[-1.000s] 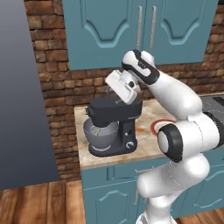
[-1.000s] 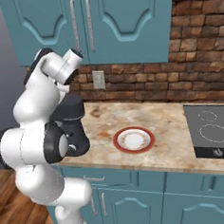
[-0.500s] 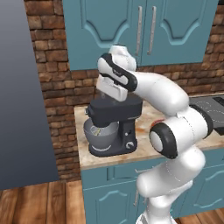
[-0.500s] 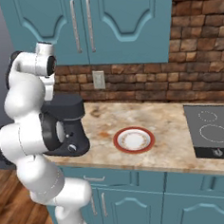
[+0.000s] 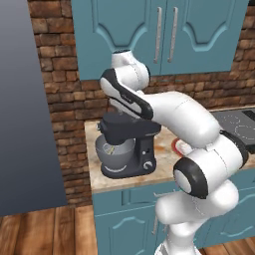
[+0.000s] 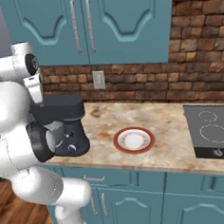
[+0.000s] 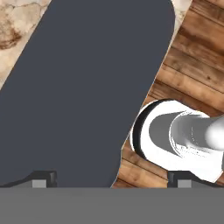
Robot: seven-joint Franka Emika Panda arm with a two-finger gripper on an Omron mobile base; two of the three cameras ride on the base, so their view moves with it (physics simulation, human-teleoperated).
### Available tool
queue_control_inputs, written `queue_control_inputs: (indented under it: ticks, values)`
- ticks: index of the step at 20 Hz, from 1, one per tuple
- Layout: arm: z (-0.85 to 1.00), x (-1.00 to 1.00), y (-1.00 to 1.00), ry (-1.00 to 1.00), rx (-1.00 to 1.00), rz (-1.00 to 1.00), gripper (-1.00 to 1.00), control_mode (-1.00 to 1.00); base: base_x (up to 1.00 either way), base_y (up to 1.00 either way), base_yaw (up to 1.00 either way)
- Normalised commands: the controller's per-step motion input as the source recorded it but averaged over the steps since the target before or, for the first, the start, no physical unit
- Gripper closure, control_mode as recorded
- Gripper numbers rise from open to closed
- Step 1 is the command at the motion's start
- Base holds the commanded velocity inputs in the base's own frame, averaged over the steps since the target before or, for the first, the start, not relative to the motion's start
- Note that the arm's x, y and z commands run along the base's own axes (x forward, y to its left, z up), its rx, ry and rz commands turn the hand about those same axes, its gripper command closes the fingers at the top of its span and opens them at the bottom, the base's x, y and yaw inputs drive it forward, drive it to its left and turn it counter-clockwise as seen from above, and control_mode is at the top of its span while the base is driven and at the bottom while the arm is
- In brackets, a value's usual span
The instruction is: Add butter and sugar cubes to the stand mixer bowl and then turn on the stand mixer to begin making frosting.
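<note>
The stand mixer (image 5: 128, 144), charcoal black, sits at the left end of a mottled stone counter (image 6: 167, 128), its oval base close to the counter's front edge and its left end. The grey stand mixer bowl (image 5: 114, 151) rests on that base beneath the bulky head, facing the counter's left end, with a wire whisk hanging inside it. A small silver knob (image 5: 147, 165) shows on the mixer's column. Directly above the mixer's head hangs the white arm's gripper (image 7: 111, 179), looking down on the dark top of the head; its two fingertips (image 7: 43, 179) stand spread wide with nothing between them, one over the head and the other out past its edge, over the wood floor (image 7: 192, 57). To the right of the mixer, well apart on open counter, lies a red-rimmed plate (image 6: 133, 140), and farther right a black cooktop (image 6: 213, 137) is set into the surface. Behind the mixer runs a brick wall with a wall outlet (image 6: 98, 79), and teal cabinet doors (image 6: 102, 19) hang overhead. Left of the mixer, beyond the counter's end, stands a tall grey panel (image 5: 25, 109).
</note>
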Motion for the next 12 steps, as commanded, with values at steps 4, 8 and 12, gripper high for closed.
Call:
queue_control_inputs:
  ticks: [4, 8, 12]
  values:
    - [0.30, -0.70, -0.58, -0.15, 0.09, 0.05, -1.00, -1.00, 0.00, 0.00, 0.00]
    - [0.44, -0.52, -0.44, -0.06, 0.10, 0.16, -1.00, -1.00, 0.00, 0.00, 0.00]
    - [0.16, -0.53, -0.21, 0.00, 0.00, 0.32, -1.00, -1.00, 0.00, 0.00, 0.00]
